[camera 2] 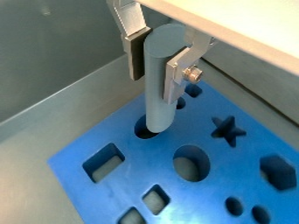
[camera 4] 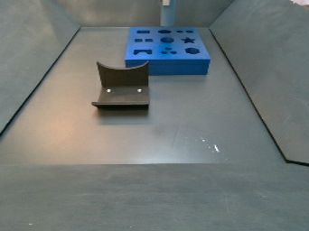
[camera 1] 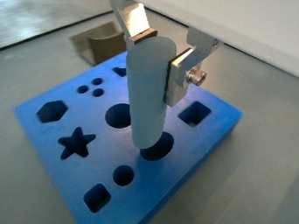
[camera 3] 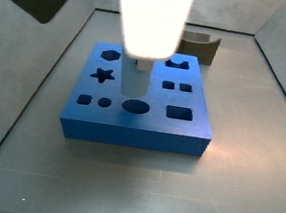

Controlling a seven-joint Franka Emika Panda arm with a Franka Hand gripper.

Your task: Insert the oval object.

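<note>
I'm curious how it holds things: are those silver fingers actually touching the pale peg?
Touching. Both wrist views show the gripper with its silver fingers pressed flat against the oval object, no gap, above the blue block.

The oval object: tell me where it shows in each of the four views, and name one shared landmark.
Wrist view: oval object upright in the gripper, tip above a hole.
Wrist view: same, centre.
Side view: short stub below the white gripper body.
Side view: far top.
Landmark: blue block.
</note>
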